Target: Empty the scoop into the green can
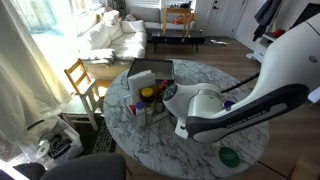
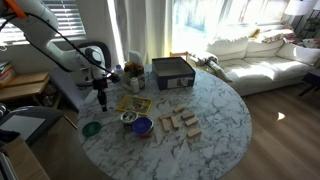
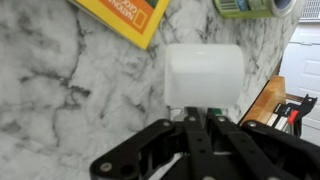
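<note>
My gripper [image 3: 196, 118] is shut on the handle of a white scoop [image 3: 203, 72], held over the marble table [image 3: 70, 90]; the cup points away from the wrist and its contents are hidden. In an exterior view the gripper [image 2: 101, 97] hangs over the table's left part, next to a yellow book [image 2: 133, 103]. The green can [image 2: 91, 128] stands beside the yellow book, apart from and in front of the gripper. A flat green lid shows in an exterior view [image 1: 228, 156] near the front rim. The can is in the wrist view.
A purple-blue bowl [image 2: 142, 126] and a small jar stand beside the can. Wooden blocks [image 2: 180, 122] lie mid-table and a black box [image 2: 172, 72] stands at the back. The yellow book [image 3: 120, 15] and the green can lie beyond the scoop. A chair [image 1: 82, 78] stands by the table.
</note>
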